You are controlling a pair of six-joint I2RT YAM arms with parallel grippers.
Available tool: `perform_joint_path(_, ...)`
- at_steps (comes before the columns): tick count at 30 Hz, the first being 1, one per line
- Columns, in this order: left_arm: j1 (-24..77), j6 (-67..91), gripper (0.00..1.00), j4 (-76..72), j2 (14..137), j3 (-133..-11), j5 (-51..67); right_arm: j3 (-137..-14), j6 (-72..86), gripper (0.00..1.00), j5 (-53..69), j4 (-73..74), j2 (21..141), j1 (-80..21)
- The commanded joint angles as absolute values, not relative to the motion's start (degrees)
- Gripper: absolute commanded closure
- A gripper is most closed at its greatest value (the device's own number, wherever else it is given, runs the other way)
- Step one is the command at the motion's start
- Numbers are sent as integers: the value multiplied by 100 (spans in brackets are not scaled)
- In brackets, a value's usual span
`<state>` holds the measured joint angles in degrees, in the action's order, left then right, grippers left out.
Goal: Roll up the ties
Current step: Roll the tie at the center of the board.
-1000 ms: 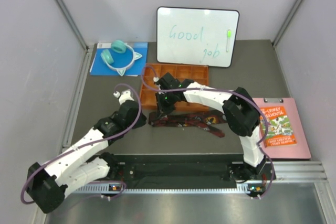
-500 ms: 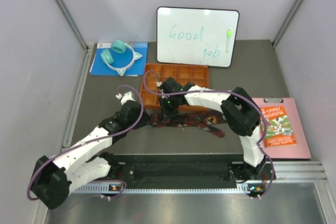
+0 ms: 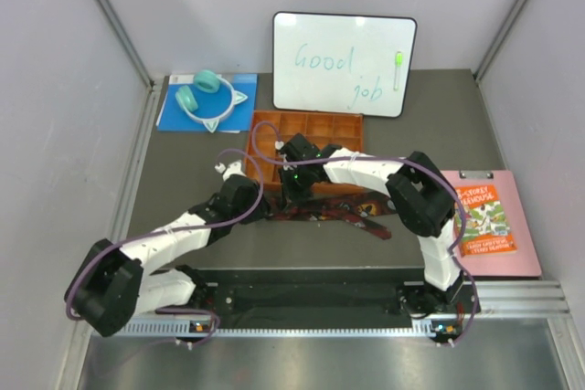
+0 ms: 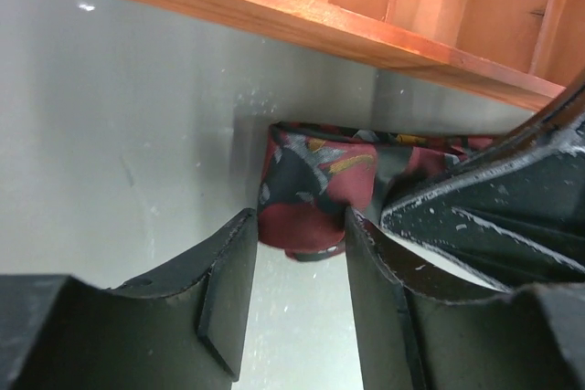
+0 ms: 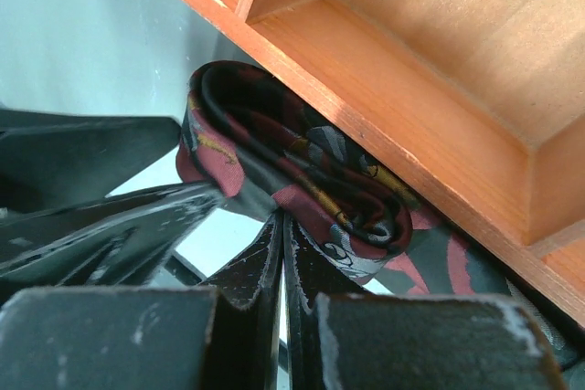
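Note:
A dark maroon-and-black tie lies along the front wall of the orange tray. Its left end is rolled into a loose coil against the tray wall. My left gripper is open, and its fingertips flank the coil's near side. My right gripper is shut, its closed tips pressed against the underside of the coil. The right fingers show beside the coil in the left wrist view.
A whiteboard leans at the back. A blue sheet with a pair of teal-and-white headphones lies at the back left. A pink clipboard carrying a book lies at the right. The tray has several compartments.
My left arm has swung right to the tie's rolled end and its jaws have opened wider. The right gripper has shifted only slightly and stays shut at the coil.

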<state>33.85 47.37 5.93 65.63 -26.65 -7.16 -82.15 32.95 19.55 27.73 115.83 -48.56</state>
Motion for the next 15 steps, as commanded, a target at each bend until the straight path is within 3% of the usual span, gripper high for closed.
perform_joint_path(1,3349,4562,51,-272,6785,-2558,-510,-8200,3164,100,1890,2672,11250,-4790)
perform_joint_path(15,3322,4579,48,-387,7145,-2443,-282,-8218,3164,100,1907,2672,11303,-4772)
